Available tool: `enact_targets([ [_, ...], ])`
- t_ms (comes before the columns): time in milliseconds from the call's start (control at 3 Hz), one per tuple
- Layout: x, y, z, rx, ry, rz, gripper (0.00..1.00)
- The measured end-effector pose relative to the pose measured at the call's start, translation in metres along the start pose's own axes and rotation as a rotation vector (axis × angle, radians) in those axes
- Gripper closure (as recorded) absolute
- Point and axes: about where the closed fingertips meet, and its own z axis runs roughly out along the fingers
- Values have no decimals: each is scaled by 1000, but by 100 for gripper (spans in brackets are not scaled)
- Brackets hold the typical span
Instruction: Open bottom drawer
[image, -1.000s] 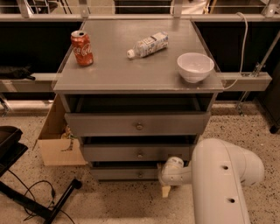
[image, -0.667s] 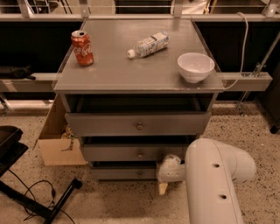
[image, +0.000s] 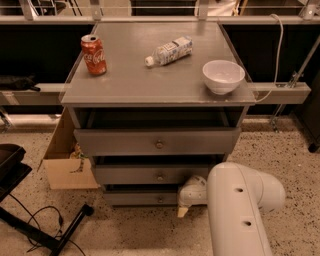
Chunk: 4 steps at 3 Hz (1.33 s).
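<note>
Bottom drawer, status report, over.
Claw low at right end of bottom drawer front, right of its knob, off it. Drawer not visibly pulled out. Cardboard box left of cabinet, aside from drawer's path.

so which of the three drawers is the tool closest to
The bottom drawer, the slimmest and lowest: the tool sits at its right end in the picture, below the middle drawer and well below the top drawer.

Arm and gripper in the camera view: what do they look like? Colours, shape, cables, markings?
The arm is a thick white rounded casing with two small dark round holes; no cables or markings show on it. The gripper, low by the right end of the bottom drawer, is white and rounded, tan at its lower tip.
</note>
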Motion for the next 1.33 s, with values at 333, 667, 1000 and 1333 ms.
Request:
enact_targets([
  [333, 5, 3, 3, -9, -22, 48, 42],
  [667, 12, 4, -4, -7, -28, 67, 65],
  [1000, 12, 3, -9, -8, -27, 67, 88],
  [1333, 11, 2, -13, -8, -27, 67, 100],
])
